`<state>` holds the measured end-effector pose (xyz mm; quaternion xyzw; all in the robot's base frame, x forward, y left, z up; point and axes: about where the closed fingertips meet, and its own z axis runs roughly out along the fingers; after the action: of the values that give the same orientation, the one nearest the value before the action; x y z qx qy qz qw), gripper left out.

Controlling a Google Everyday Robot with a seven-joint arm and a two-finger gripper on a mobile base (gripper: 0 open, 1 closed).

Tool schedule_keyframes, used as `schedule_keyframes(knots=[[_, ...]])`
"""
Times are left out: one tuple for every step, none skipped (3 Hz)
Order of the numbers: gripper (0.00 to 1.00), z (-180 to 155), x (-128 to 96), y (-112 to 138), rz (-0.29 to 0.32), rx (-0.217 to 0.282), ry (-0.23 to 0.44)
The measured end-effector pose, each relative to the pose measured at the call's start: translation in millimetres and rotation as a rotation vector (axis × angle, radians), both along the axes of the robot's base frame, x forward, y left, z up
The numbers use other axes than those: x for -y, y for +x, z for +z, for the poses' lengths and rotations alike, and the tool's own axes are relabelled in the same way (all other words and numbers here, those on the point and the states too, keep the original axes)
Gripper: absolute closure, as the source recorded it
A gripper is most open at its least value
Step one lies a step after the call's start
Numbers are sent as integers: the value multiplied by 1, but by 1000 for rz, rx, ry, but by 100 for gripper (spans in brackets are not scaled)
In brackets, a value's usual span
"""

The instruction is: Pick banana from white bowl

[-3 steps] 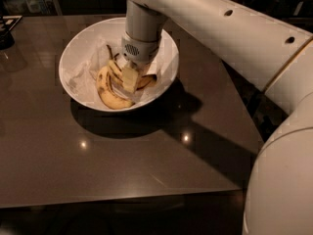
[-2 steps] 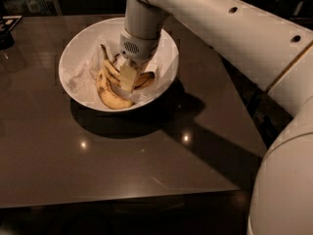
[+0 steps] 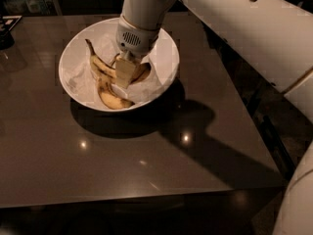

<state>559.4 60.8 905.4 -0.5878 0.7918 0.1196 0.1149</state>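
Down inside the white bowl (image 3: 61, 75) on the dark table (image 3: 122, 170), gripper (image 3: 124, 73) clamped shut on the streaked banana (image 3: 100, 64), dark stem angled up leftward, paler banana (image 3: 110, 100) lying just beneath.

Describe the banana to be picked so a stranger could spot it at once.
On the dark table sits a white bowl, with the pincer down in its middle. The banana is held in the pincer: the slimmer one with dark streaks and a long dark stem pointing to the far rim, not the broader, paler banana nearer the front.
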Motion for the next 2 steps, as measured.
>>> schedule_keyframes(knots=[[100,8,-2,-4,29,5,14],[100,13,-5,-4,50,11,24]])
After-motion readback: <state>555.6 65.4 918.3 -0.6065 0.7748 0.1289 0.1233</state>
